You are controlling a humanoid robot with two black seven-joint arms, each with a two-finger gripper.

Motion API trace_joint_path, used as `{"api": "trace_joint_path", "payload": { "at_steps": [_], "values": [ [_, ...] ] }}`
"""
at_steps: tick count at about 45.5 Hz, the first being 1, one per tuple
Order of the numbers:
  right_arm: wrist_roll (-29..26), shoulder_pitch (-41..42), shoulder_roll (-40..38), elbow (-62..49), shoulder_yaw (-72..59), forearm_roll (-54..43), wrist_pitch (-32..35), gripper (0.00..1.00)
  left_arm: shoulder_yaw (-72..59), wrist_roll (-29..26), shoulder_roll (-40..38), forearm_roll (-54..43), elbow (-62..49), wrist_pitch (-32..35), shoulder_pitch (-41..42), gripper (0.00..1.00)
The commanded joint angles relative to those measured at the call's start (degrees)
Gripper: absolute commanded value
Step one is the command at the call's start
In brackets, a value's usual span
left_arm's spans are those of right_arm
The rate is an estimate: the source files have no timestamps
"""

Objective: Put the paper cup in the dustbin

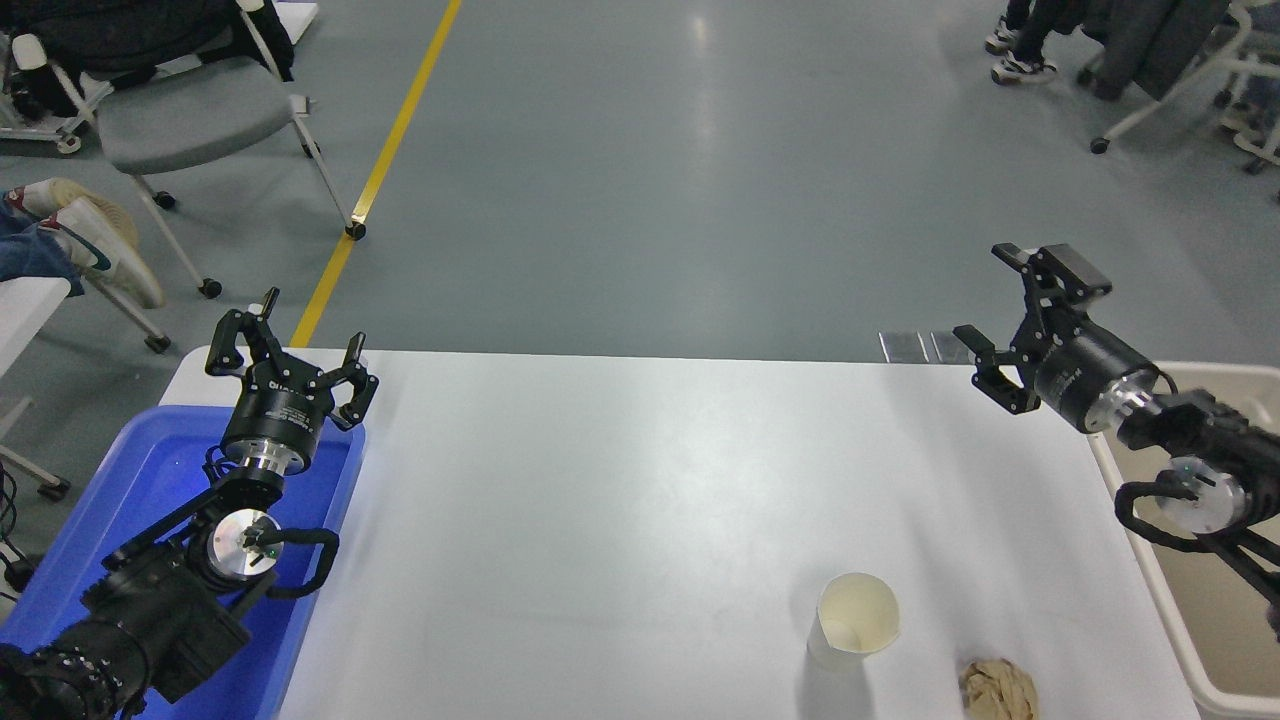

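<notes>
The white paper cup [855,620] stands upright on the white table [620,500] near the front right, its cream inside showing. The beige dustbin [1160,600] sits at the table's right edge, partly behind my right arm. My right gripper [995,300] is open and empty, raised over the table's far right corner, well behind the cup. My left gripper [292,350] is open and empty, parked over the blue tray at the left.
A crumpled brown paper ball [998,690] lies just right of the cup near the front edge. A bright blue tray [130,520] sits at the table's left. Chairs and people's feet are on the floor beyond.
</notes>
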Motion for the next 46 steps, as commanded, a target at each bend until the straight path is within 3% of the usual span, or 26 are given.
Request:
{"api": "trace_joint_path", "payload": {
  "at_steps": [1,3,6,15,18,22,29,35,46],
  "values": [
    [-1.77,3.59,-5.56,10.65,-5.88,-23.89,-0.47,1.00,0.00,0.00,0.00,0.00,0.00,-0.01,0.00,1.00],
    [-2.03,3.77,-5.83,11.88,-7.38,-30.05,-0.74,1.00,0.00,0.00,0.00,0.00,0.00,-0.01,0.00,1.00],
    [-3.96,4.55,-6.27,12.68,-9.40,-31.66,0.05,1.00,0.00,0.00,0.09,0.00,0.00,-0.01,0.00,1.00],
    [-20.91,13.07,-7.85,19.53,-19.06,-37.71,1.10,1.00,0.00,0.00,0.00,0.00,0.00,-0.01,0.00,1.00],
    [-23.39,17.73,-7.50,19.88,-24.51,-43.33,2.68,1.00,0.00,0.00,0.00,0.00,0.00,-0.01,0.00,1.00],
    [-22.95,23.18,-6.36,19.89,-32.15,-48.53,2.69,1.00,0.00,0.00,0.00,0.00,0.00,-0.01,0.00,1.00],
    [-22.25,34.25,-3.81,22.78,-45.69,-49.33,2.60,0.99,0.00,0.00,0.09,0.00,0.00,-0.01,0.00,1.00],
    [-18.04,39.71,1.37,23.14,-52.90,-52.66,3.48,0.98,0.00,0.00,0.09,0.00,0.00,-0.01,0.00,1.00],
    [-14.08,38.93,4.89,22.88,-58.80,-57.15,3.39,1.00,0.00,0.00,0.09,0.00,0.00,-0.01,0.00,1.00]
  ]
}}
